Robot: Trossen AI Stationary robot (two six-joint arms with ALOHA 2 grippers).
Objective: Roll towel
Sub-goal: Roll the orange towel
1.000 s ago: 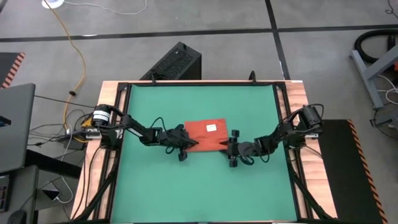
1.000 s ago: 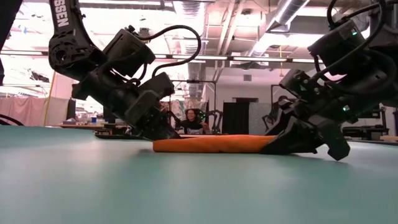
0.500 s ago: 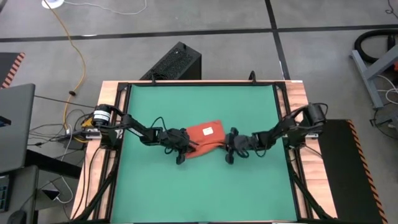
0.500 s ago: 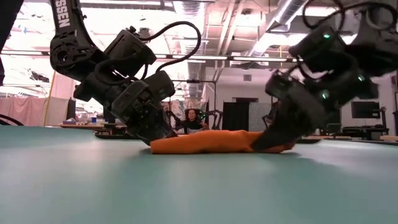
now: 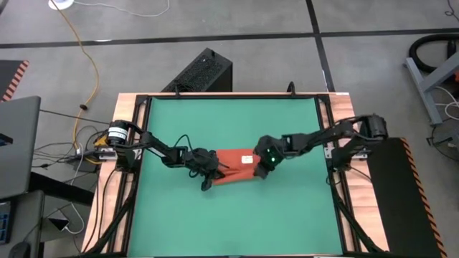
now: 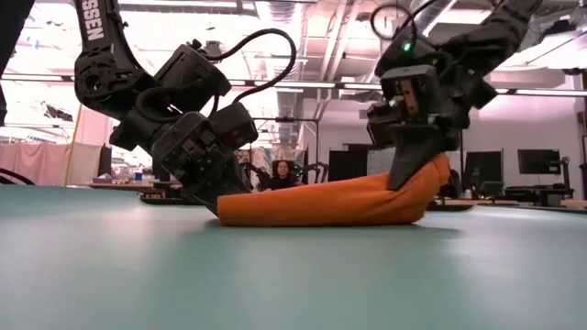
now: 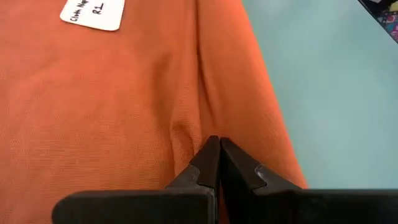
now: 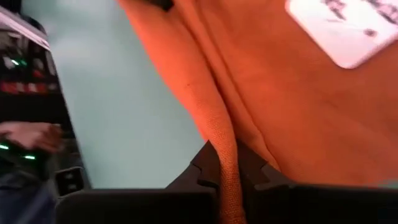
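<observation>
The orange-red towel lies bunched in the middle of the green mat, its white tag facing up. My left gripper is shut at the towel's left end, low on the mat. At the right end, my right gripper is shut on the cloth and stands above the mat. That end of the towel rises off the mat, while its middle and left rest flat. My left gripper has its shut fingertips on the towel's left end, coming in slanting down from the table's left. The cloth puckers into a crease at the tips. That end stays on the mat. How many layers it holds, I cannot tell. My right gripper pinches a folded edge at the towel's right end between its two fingers. The fingers point down and slant in from the table's right. The held end is lifted clear and curves down to the part lying on the mat.
The mat is framed by a wooden table edge. A black box stands beyond the far edge and a laptop off to the left. A person sits in the room far behind.
My right gripper has shut on the towel's right end, then risen. That end has come up off the mat and the towel has bunched shorter. The left end stays down at my left gripper.
</observation>
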